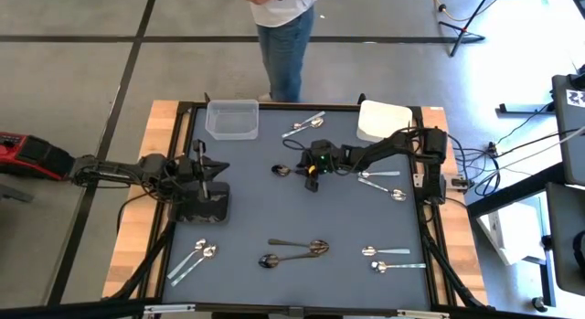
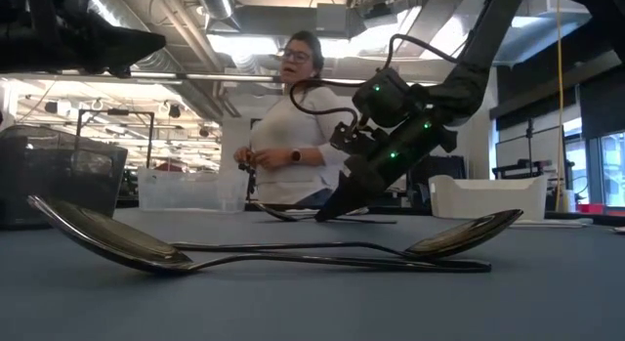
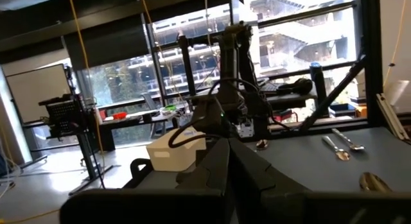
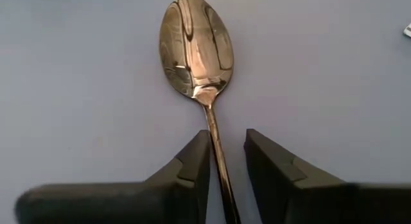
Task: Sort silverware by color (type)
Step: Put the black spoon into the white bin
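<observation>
Straddling the dark spoon's (image 4: 196,47) handle — right claw (image 4: 226,153), fingers apart.

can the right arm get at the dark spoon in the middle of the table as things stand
Probably yes. The right end effector is already down at the dark spoon, one finger on each side of its handle with a gap showing. Nothing lies between them, and the other spoons are well clear.

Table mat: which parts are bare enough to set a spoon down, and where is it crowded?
Bare: the blue mat between the left tool and the right tool; also the front middle edge. Crowded: around the dark spoon pair, and near the clear bin and white bin.
</observation>
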